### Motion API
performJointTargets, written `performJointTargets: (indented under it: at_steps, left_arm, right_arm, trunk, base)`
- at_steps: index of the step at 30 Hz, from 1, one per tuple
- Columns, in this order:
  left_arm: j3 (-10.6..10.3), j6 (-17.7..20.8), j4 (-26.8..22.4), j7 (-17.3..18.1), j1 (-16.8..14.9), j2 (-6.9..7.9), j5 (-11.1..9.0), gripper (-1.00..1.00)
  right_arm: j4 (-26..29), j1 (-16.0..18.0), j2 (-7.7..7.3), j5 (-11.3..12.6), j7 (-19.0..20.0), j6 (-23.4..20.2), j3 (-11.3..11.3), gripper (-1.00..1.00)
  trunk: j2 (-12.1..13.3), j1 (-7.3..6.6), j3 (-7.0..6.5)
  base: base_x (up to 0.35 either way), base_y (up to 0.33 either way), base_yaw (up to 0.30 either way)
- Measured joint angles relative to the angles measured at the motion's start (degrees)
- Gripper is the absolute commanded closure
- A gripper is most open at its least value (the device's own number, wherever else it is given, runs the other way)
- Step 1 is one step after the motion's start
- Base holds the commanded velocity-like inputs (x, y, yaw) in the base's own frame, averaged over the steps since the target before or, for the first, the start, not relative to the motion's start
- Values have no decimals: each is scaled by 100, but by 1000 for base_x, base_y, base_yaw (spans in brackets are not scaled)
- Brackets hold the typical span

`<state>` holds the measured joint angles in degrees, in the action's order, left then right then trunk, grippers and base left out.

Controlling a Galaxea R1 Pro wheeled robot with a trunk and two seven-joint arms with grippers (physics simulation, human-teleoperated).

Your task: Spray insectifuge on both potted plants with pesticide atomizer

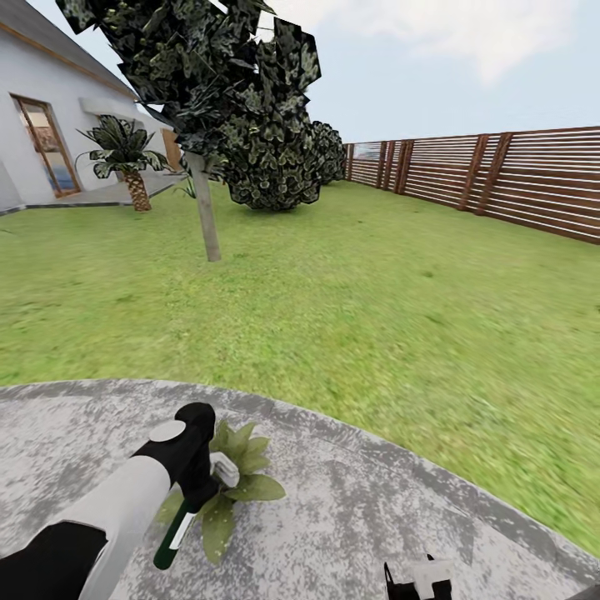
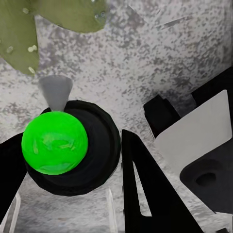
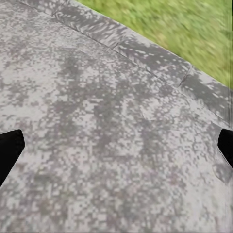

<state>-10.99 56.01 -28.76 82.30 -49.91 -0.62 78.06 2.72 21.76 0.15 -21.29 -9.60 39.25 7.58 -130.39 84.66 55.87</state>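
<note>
Head view: the left arm reaches down over the grey round patio in the garden, its gripper held beside one potted plant, whose pointed green leaves fan out from behind the black wrist near the patio's curved edge with the lawn. A dark green, white-labelled piece sticks out below the gripper toward the camera; whether it belongs to the pesticide atomizer cannot be told from this angle. From the left wrist view, a round black body topped by a bright green dome, with a small grey cone at its far side, sits between the black fingers, which stand on either side of it; actual contact cannot be made out, so whether they are pinching it cannot be told. Pale green leaves dotted with droplets lie just beyond the cone, over speckled paving. In the right wrist view, the right gripper's two dark fingertips sit spread wide at opposite sides of the picture, nothing between them, over bare patio stone close to its raised rim and the grass. Beyond the lawn stand a dark-leaved tree, a palm by the white house, and a brown slatted fence.
</note>
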Motion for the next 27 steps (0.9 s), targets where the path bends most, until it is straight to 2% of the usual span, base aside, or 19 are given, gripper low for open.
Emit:
performJointTargets:
  at_steps: [5, 12, 21, 27]
  left_arm:
    - [-3, 0, -20, -13, 1, 8, 7, 100]
    - [-19, 5, -79, -17, 1, 9, 1, 100]
    - [-17, 26, -86, -17, 1, 45, 2, 100]
    - [39, 68, -96, -343, -34, 10, -3, 100]
  right_arm:
    - [0, 0, -4, -3, 7, -1, -1, -100]
    - [5, 0, -8, -8, 12, -3, 9, -100]
    - [6, 0, -15, -7, 9, -3, 10, -100]
    - [5, 0, -8, -8, 8, -3, 1, -100]
  trunk:
    - [0, 1, 0]
    - [0, 3, 0]
    - [0, 0, 0]
    - [0, 0, 0]
  base:
    - [-58, -184, 0]
    - [-222, -10, 0]
    - [-26, 0, 0]
    - [0, 0, 0]
